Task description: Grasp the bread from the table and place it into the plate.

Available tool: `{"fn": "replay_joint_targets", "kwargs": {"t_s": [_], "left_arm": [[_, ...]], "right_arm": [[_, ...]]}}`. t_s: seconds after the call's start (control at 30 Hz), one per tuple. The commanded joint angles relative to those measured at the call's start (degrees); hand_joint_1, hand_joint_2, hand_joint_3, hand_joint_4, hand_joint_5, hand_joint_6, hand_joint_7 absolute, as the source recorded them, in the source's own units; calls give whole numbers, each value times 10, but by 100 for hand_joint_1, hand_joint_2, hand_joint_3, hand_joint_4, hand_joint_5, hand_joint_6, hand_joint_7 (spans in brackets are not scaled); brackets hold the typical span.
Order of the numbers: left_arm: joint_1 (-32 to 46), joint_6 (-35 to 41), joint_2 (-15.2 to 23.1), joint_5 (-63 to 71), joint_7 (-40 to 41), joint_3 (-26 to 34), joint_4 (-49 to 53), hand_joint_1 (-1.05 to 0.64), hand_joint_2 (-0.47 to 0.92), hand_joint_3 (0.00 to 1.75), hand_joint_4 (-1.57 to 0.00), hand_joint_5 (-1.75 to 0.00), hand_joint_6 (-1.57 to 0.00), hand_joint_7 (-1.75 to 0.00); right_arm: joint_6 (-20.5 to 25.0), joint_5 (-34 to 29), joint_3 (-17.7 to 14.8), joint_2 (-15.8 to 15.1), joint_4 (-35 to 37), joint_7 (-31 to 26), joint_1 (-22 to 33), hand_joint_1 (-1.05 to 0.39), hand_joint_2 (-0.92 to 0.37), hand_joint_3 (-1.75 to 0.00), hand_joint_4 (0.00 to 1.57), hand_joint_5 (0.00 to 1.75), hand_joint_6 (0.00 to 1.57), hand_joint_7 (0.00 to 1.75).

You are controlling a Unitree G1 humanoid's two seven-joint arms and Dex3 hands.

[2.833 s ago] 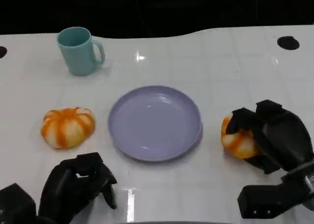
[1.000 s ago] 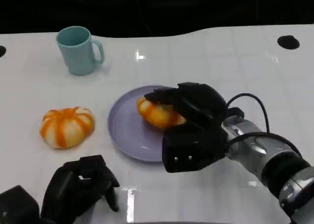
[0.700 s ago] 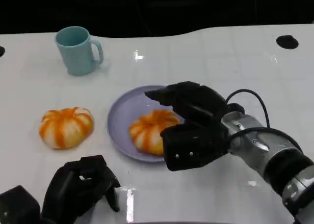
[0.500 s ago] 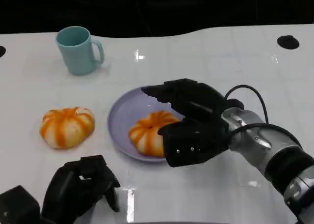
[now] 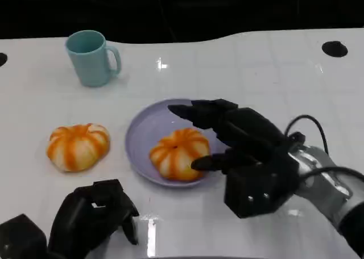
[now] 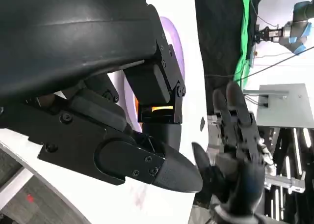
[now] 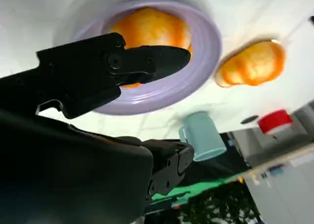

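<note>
An orange-and-white striped bread [image 5: 178,153] lies on the purple plate [image 5: 137,138] mid-table, toward its near side. My right hand [image 5: 245,152] hovers just right of it, fingers spread and holding nothing; fingertips reach over the plate's right part. The right wrist view has the same bread [image 7: 147,28] inside the plate [image 7: 206,54] beyond my black fingers [image 7: 122,64]. A second striped bread [image 5: 78,146] sits on the table left of the plate. My left hand [image 5: 92,218] rests at the near left, fingers curled in on nothing.
A teal mug [image 5: 91,58] stands at the far left. A black round mark [image 5: 334,49] is at the far right of the white table [image 5: 256,71]. The left wrist view shows my left hand [image 6: 98,86] and the right hand [image 6: 236,153] beyond it.
The right hand carried the bread from the table's right onto the plate, let it go, and has drawn back toward the near right with its fingers spread. The left hand has not moved.
</note>
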Motion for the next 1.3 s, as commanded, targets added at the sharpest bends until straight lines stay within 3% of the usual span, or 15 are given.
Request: {"fn": "replay_joint_targets", "kwargs": {"t_s": [0.03, 0.1, 0.2, 0.27, 0.33, 0.43, 0.53, 0.67, 0.83, 0.87, 0.93, 1.03, 1.13, 1.3], "left_arm": [[5, -11, 6, 4, 8, 3, 0, -96, 92, 7, -120, -141, -118, -98], [4, -11, 5, 1, 6, 4, 0, -96, 92, 8, -120, -141, -118, -98], [3, -6, 4, -6, 3, 5, 1, -96, 92, 7, -120, -141, -118, -98], [2, -5, 4, -8, 3, 6, 2, -96, 92, 7, -118, -141, -117, -97], [1, -7, 3, -9, 4, 7, 3, -95, 92, 8, -115, -141, -115, -96], [1, -7, 2, -9, 6, 9, 1, -95, 92, 7, -112, -141, -113, -96], [-2, -9, 2, -10, 4, 12, 6, -96, 92, 6, -110, -142, -112, -95], [-3, -9, 1, -8, 6, 14, 7, -96, 92, 6, -109, -143, -112, -94], [-4, -16, 0, -2, 9, 14, 9, -97, 92, 7, -108, -142, -111, -92], [-4, -14, 0, -4, 9, 14, 9, -97, 92, 7, -108, -142, -112, -92], [-4, -10, -1, -6, 8, 15, 7, -97, 92, 6, -108, -142, -113, -89], [-5, -11, -1, -7, 7, 15, 8, -96, 92, 6, -108, -141, -114, -87], [-4, -11, 0, -7, 6, 15, 6, -96, 92, 7, -108, -141, -115, -86], [-3, -10, 2, -8, 3, 16, 6, -95, 92, 7, -108, -139, -115, -84]], "right_arm": [[-72, 54, -44, -13, -27, -28, 56, -57, -92, -14, 30, 32, 35, 10], [-101, 80, -61, -11, -36, -31, 84, -51, -92, -13, 40, 48, 48, 14], [-150, 123, -84, -14, -40, -22, 122, -44, -92, -16, 42, 89, 63, 21], [-183, 149, -97, -20, -41, -10, 146, -36, -92, -17, 46, 114, 67, 38], [-209, 185, -108, -24, -42, 11, 166, -32, -92, -19, 50, 127, 66, 54], [-221, 224, -120, -27, -56, 43, 192, -30, -92, -20, 50, 134, 62, 76], [-223, 246, -131, -32, -80, 65, 219, -28, -92, -21, 50, 138, 58, 87], [-218, 264, -146, -31, -97, 87, 239, -28, -92, -21, 49, 139, 55, 92], [-187, 305, -167, -31, -142, 112, 292, -26, -92, -23, 63, 142, 63, 99], [-180, 309, -170, -32, -150, 116, 301, -25, -88, -31, 64, 143, 64, 100], [-169, 315, -176, -32, -164, 125, 316, -24, -70, -67, 65, 146, 68, 103], [-162, 324, -186, -28, -175, 135, 335, -25, -62, -86, 69, 145, 74, 109], [-165, 340, -191, -20, -174, 145, 345, -26, -56, -101, 72, 147, 78, 114], [-174, 348, -199, -7, -166, 154, 356, -27, -56, -103, 72, 150, 78, 122]]}}
